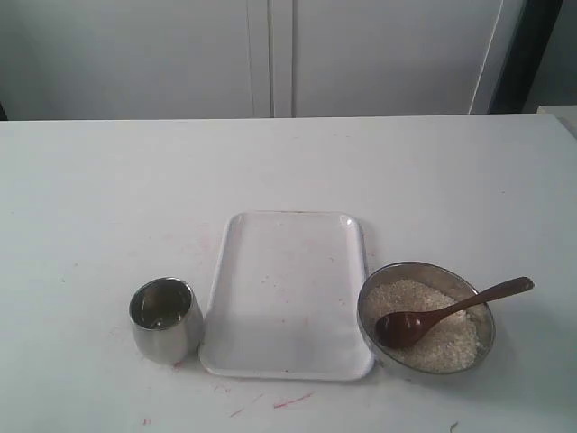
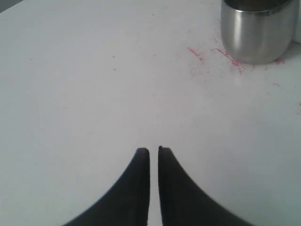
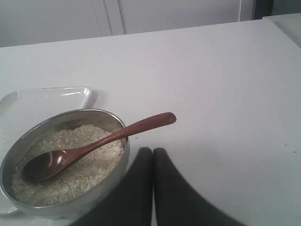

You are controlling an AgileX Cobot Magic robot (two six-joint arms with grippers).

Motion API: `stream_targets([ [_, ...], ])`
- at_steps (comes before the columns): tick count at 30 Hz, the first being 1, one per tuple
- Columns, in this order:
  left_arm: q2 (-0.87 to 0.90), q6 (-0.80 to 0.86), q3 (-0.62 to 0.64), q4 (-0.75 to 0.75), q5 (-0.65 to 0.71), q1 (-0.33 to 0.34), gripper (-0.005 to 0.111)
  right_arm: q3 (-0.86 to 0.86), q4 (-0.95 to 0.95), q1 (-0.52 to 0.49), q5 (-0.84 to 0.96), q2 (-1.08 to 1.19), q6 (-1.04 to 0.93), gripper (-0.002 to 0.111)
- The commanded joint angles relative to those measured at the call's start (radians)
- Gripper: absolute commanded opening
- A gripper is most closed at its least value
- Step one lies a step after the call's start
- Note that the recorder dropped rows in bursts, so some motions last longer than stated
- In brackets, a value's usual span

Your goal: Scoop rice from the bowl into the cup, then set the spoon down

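Observation:
The steel bowl (image 1: 425,266) stands at the front right of the table and holds rice (image 1: 444,343). The wooden spoon (image 1: 451,311) lies in it, its scoop on the rice and its handle resting over the right rim. The steel cup (image 1: 165,320) stands upright at the front left. Neither arm shows in the exterior view. In the right wrist view, my right gripper (image 3: 153,150) is shut and empty beside the bowl (image 3: 70,113), just short of the spoon (image 3: 108,139) handle, with bare table below. My left gripper (image 2: 154,149) is slightly open over bare table, well away from the cup (image 2: 256,33).
A flat white rectangular tray (image 1: 288,289) lies between cup and bowl; its corner shows as the tray (image 3: 42,99) behind the bowl. Red marks stain the table near the cup and along the front edge. White cabinet doors stand behind the table.

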Motion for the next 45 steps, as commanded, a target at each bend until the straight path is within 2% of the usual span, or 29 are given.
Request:
stream_targets([
  [1, 0.000, -0.006, 0.009, -0.006, 0.051, -0.007, 0.014, 0.005, -0.002, -0.006, -0.006, -0.007, 0.000, 0.000],
  [20, 0.000, -0.006, 0.009, -0.006, 0.051, -0.007, 0.014, 0.005, -0.002, -0.006, -0.008, -0.007, -0.012, 0.000],
  [34, 0.000, -0.006, 0.009, -0.006, 0.051, -0.007, 0.014, 0.005, -0.039, -0.006, -0.131, -0.007, -0.020, 0.000],
  [38, 0.000, -0.006, 0.009, -0.006, 0.051, -0.007, 0.014, 0.005, -0.035, -0.006, -0.205, -0.007, -0.010, 0.000],
  [45, 0.000, -0.006, 0.009, -0.006, 0.051, -0.007, 0.014, 0.005, -0.020, -0.006, -0.476, -0.007, 0.003, 0.000],
])
